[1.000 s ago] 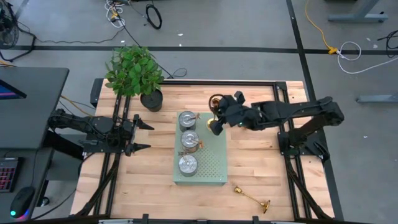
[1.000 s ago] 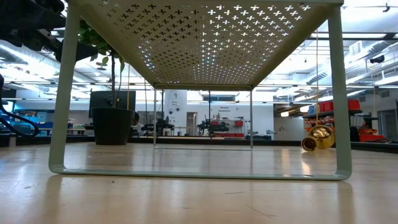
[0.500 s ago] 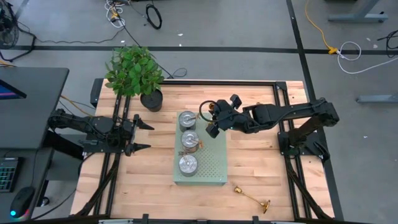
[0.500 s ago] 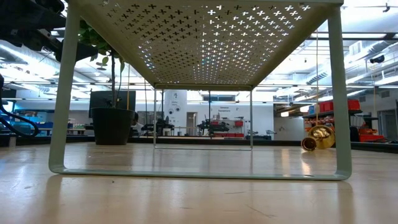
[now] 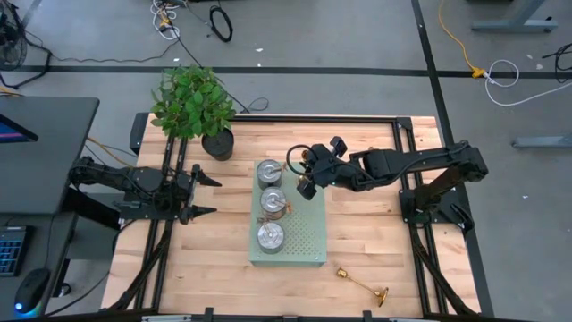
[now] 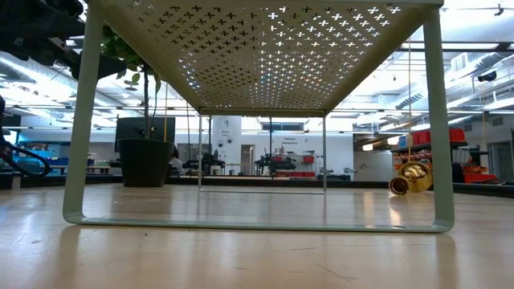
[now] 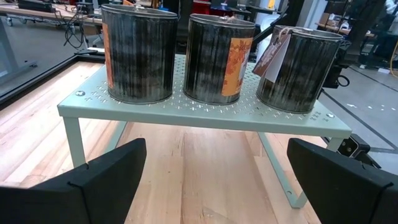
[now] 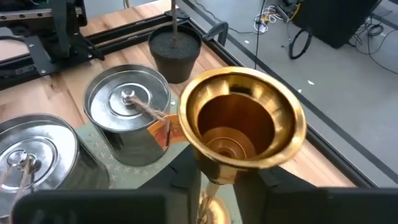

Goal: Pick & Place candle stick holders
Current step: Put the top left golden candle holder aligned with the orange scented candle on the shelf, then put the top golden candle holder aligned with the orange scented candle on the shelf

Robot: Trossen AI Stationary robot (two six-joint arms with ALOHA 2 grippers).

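Having set one candlestick on the shelf, the right end effector is opening to release it.

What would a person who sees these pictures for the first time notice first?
The eye goes first to the brass candle stick holder between the right gripper's jaws, set on the far end of the pale green perforated shelf with its flared cup toward the wrist camera. Three metal tins stand in a row on that shelf. Another candle stick holder lies on its side at the table's near edge, and the left gripper waits open at the left.
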